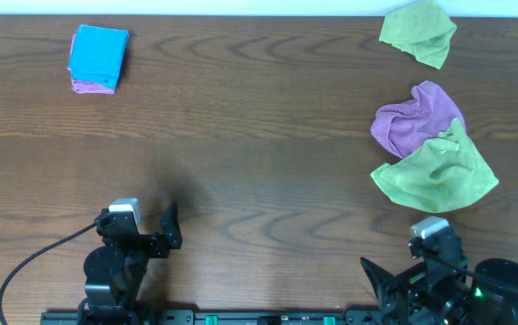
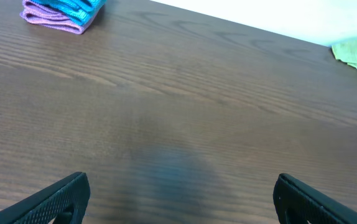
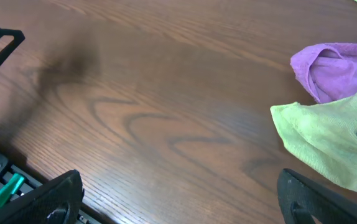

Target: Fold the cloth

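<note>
The sky-blue cloth (image 1: pixel 98 52) lies folded at the table's far left, stacked on a folded purple cloth (image 1: pixel 92 88). It also shows at the top left of the left wrist view (image 2: pixel 73 5), partly cut off by the frame edge. My left gripper (image 1: pixel 142 231) is open and empty near the front edge, far from the cloth; its two fingers stand wide apart over bare wood (image 2: pixel 181 199). My right gripper (image 1: pixel 412 271) is open and empty at the front right (image 3: pixel 181 199).
A crumpled lime-green cloth (image 1: pixel 435 171) lies just beyond my right gripper, overlapping a crumpled purple cloth (image 1: pixel 417 116); both show in the right wrist view (image 3: pixel 334 137) (image 3: pixel 337 62). Another lime-green cloth (image 1: pixel 419 32) sits at the far right corner.
</note>
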Robot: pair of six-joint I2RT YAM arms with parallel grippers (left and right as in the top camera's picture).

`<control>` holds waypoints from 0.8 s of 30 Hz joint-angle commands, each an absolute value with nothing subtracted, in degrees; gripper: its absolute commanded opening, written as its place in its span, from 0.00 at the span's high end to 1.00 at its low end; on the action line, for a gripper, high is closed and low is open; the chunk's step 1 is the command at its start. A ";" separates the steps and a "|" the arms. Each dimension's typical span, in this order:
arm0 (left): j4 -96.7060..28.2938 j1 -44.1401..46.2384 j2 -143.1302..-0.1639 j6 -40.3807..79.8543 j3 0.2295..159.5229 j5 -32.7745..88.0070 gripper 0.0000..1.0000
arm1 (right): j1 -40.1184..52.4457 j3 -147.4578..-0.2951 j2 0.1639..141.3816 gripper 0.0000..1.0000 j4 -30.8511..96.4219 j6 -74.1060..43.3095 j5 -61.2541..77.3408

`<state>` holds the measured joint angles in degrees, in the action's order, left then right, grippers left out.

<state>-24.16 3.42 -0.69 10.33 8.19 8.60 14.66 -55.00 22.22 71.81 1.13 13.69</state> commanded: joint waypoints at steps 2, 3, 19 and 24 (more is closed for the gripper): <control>-24.14 3.14 -0.25 10.28 7.01 8.49 0.05 | 15.03 -55.05 22.13 0.01 71.81 1.80 14.13; -24.14 3.14 -0.25 10.28 7.01 8.49 0.05 | 15.03 -55.05 22.13 0.01 71.83 1.80 14.13; -24.14 3.14 -0.25 10.28 7.01 8.49 0.05 | 3.99 -35.48 9.04 0.01 47.97 11.25 4.05; -24.12 3.14 -0.25 10.28 7.01 8.49 0.05 | 0.58 -25.52 2.07 0.01 44.10 11.25 4.05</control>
<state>-24.10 3.42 -0.67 10.46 8.16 8.60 1.87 -29.12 5.21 44.62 9.47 4.99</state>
